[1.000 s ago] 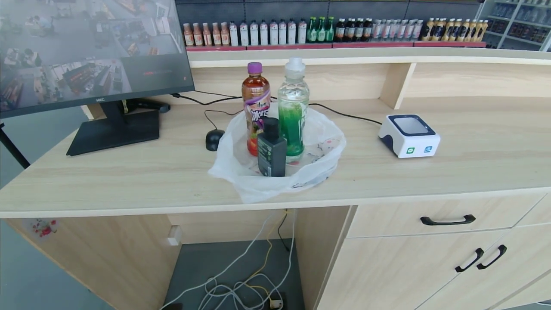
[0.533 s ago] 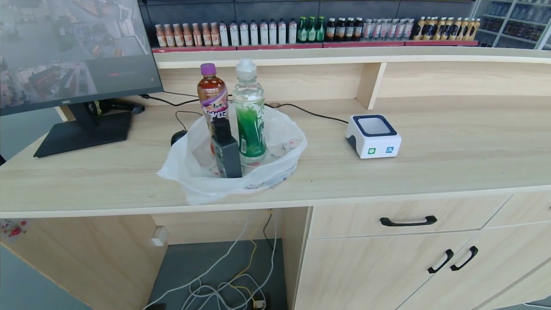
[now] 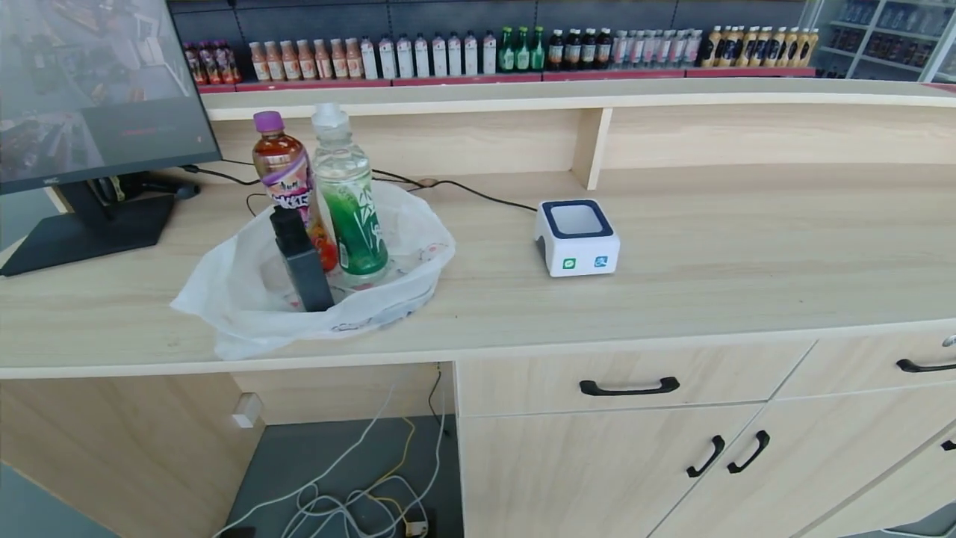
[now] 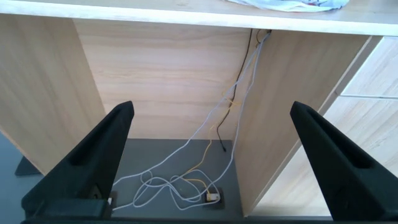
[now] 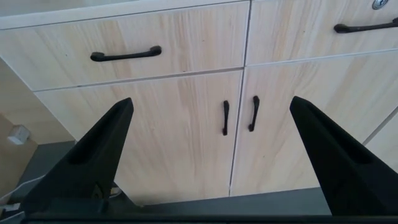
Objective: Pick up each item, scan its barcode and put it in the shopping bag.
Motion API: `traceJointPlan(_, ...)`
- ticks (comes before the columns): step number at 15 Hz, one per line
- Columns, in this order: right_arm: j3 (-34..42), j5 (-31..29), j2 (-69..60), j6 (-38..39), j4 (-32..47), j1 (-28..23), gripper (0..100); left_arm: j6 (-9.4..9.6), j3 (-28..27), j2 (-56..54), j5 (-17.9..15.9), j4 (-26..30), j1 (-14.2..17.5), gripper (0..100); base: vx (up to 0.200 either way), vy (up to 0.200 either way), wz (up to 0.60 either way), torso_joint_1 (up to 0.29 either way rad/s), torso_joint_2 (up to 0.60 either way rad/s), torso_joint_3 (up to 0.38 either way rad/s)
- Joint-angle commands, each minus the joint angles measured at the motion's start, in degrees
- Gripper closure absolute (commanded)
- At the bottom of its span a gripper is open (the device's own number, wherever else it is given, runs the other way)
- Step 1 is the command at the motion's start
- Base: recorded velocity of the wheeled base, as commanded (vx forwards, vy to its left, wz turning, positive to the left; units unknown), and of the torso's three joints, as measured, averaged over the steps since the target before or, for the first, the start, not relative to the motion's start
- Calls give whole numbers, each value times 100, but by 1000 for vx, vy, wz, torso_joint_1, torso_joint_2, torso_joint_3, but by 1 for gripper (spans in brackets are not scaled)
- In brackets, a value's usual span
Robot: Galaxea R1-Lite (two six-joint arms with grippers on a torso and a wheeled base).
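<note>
On the wooden counter (image 3: 672,299) a white shopping bag (image 3: 246,306) lies spread open. Three items stand in it: a purple-capped tea bottle (image 3: 287,179), a clear bottle with a green label (image 3: 345,198) and a small black bottle (image 3: 301,261). The white barcode scanner (image 3: 576,237) sits to the bag's right. My left gripper (image 4: 211,162) is open in front of the counter, higher than its top, facing the open bay with cables (image 4: 186,180). My right gripper (image 5: 211,155) is open too, about as high, with the cabinet doors (image 5: 239,118) in its view. Neither holds anything.
A monitor (image 3: 82,82) on a black stand is at the counter's left. A cable (image 3: 463,190) runs behind the bag. A raised shelf (image 3: 597,97) backs the counter, with rows of bottles (image 3: 523,48) behind. Drawers with black handles (image 3: 629,387) lie below.
I have moved sideways to the right, so the whole scene has shifted left in view. The bag, bottles and scanner keep their places on the counter.
</note>
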Motion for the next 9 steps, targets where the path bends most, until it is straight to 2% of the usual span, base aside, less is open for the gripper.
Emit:
traceJointPlan(1,-1,1,7,-5,-2,-5,0,-1,0,-2,1,0,1,0,0,-200,0,2,2,7)
traceJointPlan(5,-1,9,7,4,-2,-5,0,-1,0,-2,1,0,1,0,0,-200,0,8,6,4)
traceJointPlan(9,-1,1,7,-14,-2,4,0,-1,0,-2,1,0,1,0,0,0,0,0,0,0)
